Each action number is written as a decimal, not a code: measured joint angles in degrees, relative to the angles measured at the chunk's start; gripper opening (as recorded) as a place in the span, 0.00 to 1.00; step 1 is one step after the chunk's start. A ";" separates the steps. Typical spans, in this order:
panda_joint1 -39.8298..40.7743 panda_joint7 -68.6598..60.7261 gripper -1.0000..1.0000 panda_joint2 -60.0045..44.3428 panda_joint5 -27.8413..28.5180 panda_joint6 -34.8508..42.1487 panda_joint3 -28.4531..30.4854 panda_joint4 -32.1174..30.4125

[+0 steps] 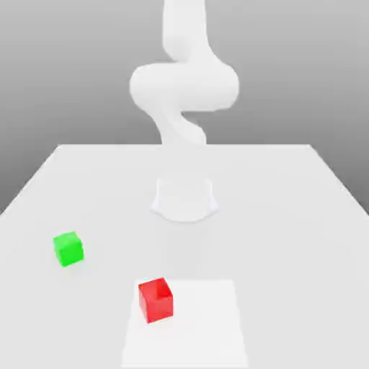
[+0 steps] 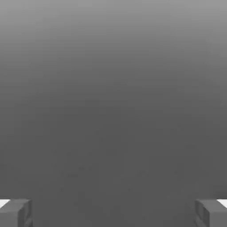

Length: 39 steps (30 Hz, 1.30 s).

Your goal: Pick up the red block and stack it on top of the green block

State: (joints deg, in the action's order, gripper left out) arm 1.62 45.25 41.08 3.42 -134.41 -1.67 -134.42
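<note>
Exterior view has the red block point(image 1: 156, 299) and green block point(image 1: 68, 249) apart; hand view has the pincer point(image 2: 113, 213) spread wide, empty.

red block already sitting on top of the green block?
No, the red block rests on the table apart from the green block, which lies toward the exterior view's left.

The arm point(image 1: 184, 86) is plain white, built of smooth, rounded, tube-like segments, and stands on a wider round white base point(image 1: 184, 199). The tool point(image 2: 113, 213) has two blocky grey fingertips point(image 2: 17, 213) with white upper edges.
</note>
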 joint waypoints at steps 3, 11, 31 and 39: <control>1.83 -0.93 0.50 -6.24 4.09 -3.22 -1.27 -3.30; 4.90 -5.88 0.50 -22.18 10.96 -11.32 -0.22 -11.61; 4.75 -31.50 0.50 -50.99 -4.92 -33.19 2.75 -22.76; 4.99 -31.75 0.00 -55.65 -4.95 -37.01 2.50 -22.41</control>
State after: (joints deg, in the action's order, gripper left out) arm 6.61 13.50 -14.56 -1.54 -171.42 0.83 -156.83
